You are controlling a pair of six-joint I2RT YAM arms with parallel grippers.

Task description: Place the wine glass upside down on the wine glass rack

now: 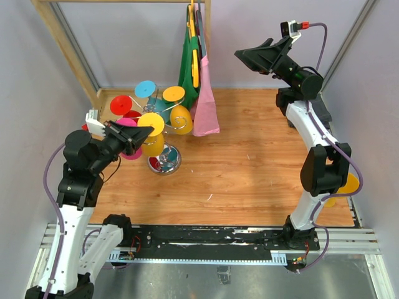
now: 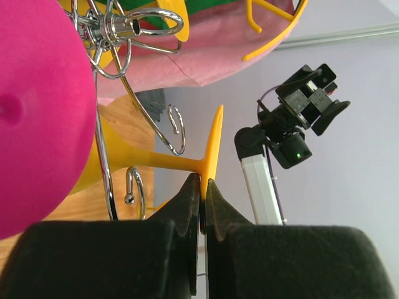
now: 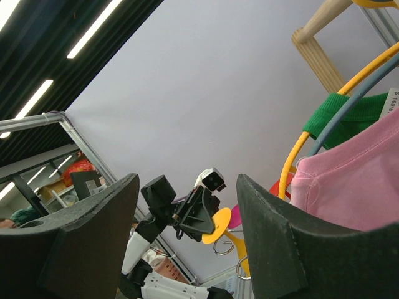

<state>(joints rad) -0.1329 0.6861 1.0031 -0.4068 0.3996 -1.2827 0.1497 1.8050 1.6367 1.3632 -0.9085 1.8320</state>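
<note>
Chrome wire rack [image 2: 107, 28] curled upper left; all three views showed left gripper [image 2: 201, 188] clamping yellow glass [image 2: 211, 144] by its thin disc; right gripper [image 3: 187, 187] gaped wide.

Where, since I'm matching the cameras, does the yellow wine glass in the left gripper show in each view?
Top external: left of centre, the yellow wine glass is held by the left gripper.
Left wrist: centre, its foot is seen edge-on, pinched at the rim.
Right wrist: small, bottom centre.
Shared landmark: the pink garment.
</note>
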